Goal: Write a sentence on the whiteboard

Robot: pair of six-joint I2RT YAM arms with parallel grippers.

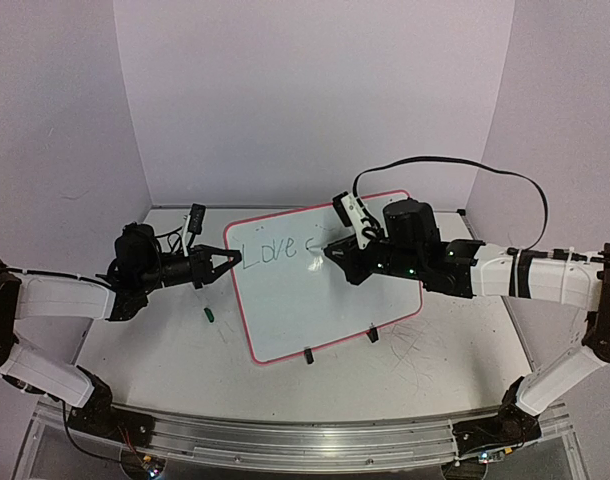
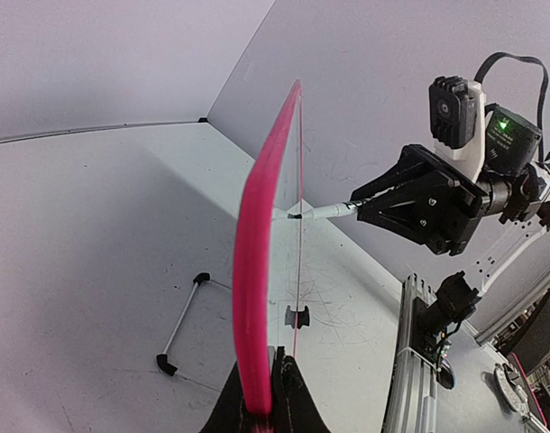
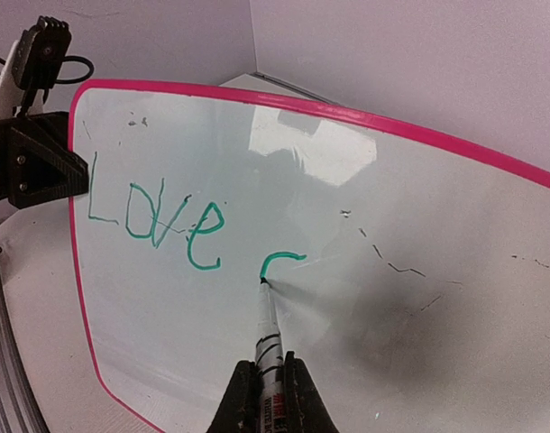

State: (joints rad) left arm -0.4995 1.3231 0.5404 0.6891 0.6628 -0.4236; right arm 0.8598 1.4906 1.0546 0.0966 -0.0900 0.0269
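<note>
The whiteboard [image 1: 320, 290], glossy white with a pink rim, lies tilted on the table. My left gripper [image 1: 223, 260] is shut on its left rim; the rim [image 2: 257, 271] shows edge-on in the left wrist view, pinched between the fingers [image 2: 288, 401]. My right gripper [image 1: 330, 252] is shut on a white marker [image 3: 271, 338] whose tip touches the board. The sentence [image 3: 158, 221] in green reads "Love" with a curved stroke [image 3: 279, 262] begun after it; it shows small in the top view [image 1: 270, 252].
A green marker cap [image 1: 210, 314] lies on the table left of the board. Two black clips [image 1: 308, 354] sit on the board's near edge. A thin stand rod [image 2: 180, 325] lies on the table. Grey scribbles mark the tabletop [image 1: 425, 345].
</note>
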